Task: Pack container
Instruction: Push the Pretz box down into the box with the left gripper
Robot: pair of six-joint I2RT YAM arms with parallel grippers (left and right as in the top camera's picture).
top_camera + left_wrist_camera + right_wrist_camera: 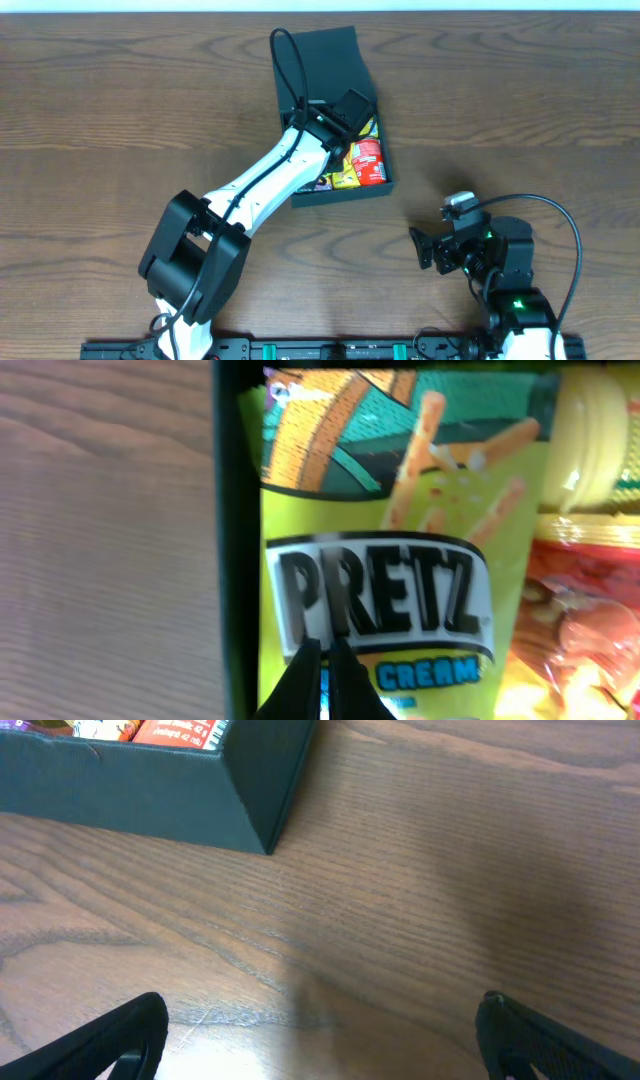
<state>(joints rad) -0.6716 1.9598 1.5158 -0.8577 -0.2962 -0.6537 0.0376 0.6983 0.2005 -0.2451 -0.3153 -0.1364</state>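
Note:
The container (320,60), a dark box with its flap lid open at the far side, sits at the table's centre back. Inside lie a yellow-green Pretz box (380,560), a red-orange snack pack (590,610) and a pale yellow pack (600,450). My left gripper (325,680) is over the Pretz box, by the container's left wall (238,560). It is shut, with nothing seen between its fingers. In the overhead view the left gripper (345,118) hangs inside the box. My right gripper (320,1040) stands open over bare table, short of the container's corner (250,810).
Wood-grain table (120,120) surrounds the box. The right gripper (420,250) rests low at the front right, apart from the container. The left arm (260,180) stretches diagonally from the front left base to the box.

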